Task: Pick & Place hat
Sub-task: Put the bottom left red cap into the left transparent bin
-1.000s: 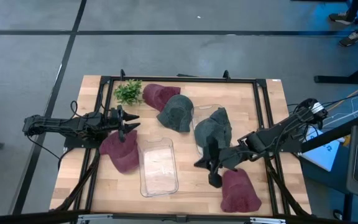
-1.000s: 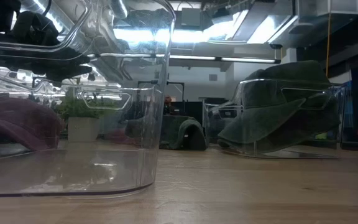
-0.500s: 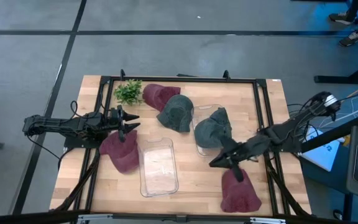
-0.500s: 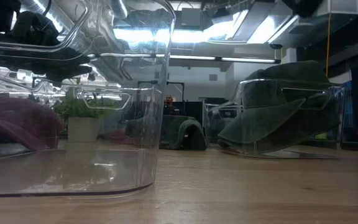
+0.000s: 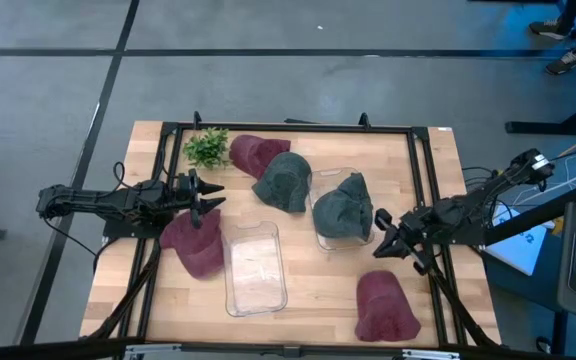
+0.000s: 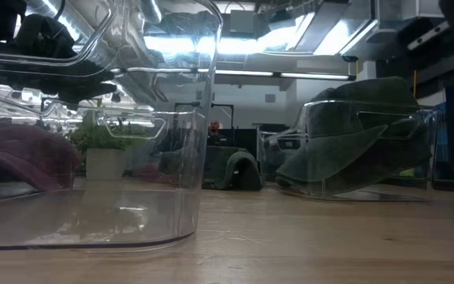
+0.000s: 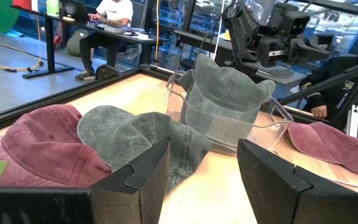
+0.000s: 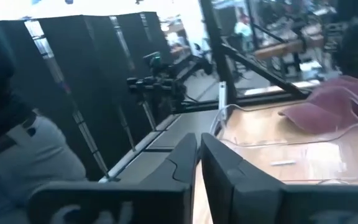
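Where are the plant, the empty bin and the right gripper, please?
plant [image 5: 206, 148], high view, on its leaves
empty bin [image 5: 255, 268], high view, on its clear floor
right gripper [image 5: 380, 243], high view, between its fingertips

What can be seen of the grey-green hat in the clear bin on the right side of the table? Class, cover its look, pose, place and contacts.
The grey-green hat is a soft cap of faded, washed-looking fabric with visible panel seams and a brim. It sits slumped in the clear plastic bin, its crown rising above the rim and part of it draped over one edge. Only the bin touches it. The right gripper hangs close beside it, shut and empty.
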Robot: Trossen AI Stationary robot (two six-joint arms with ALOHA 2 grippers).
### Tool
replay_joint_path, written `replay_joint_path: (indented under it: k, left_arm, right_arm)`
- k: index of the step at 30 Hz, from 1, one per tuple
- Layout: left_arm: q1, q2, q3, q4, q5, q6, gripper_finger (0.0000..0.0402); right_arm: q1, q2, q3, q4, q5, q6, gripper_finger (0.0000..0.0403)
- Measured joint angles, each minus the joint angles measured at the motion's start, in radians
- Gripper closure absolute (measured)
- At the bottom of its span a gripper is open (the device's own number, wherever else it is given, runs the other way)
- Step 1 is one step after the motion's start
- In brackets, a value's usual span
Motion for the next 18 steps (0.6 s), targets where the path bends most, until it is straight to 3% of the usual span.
replay_joint_path:
  k: [7, 18]
  left_arm:
    - [0.000, 0.000, 0.000, 0.000, 0.000, 0.000, 0.0217]
    - [0.000, 0.000, 0.000, 0.000, 0.000, 0.000, 0.0217]
  right_arm:
    - [-0.029, -0.177, -0.097, -0.025, -0.054, -0.060, 0.0377]
    - [-0.063, -0.445, -0.096, -0.412, 0.084, -0.205, 0.0377]
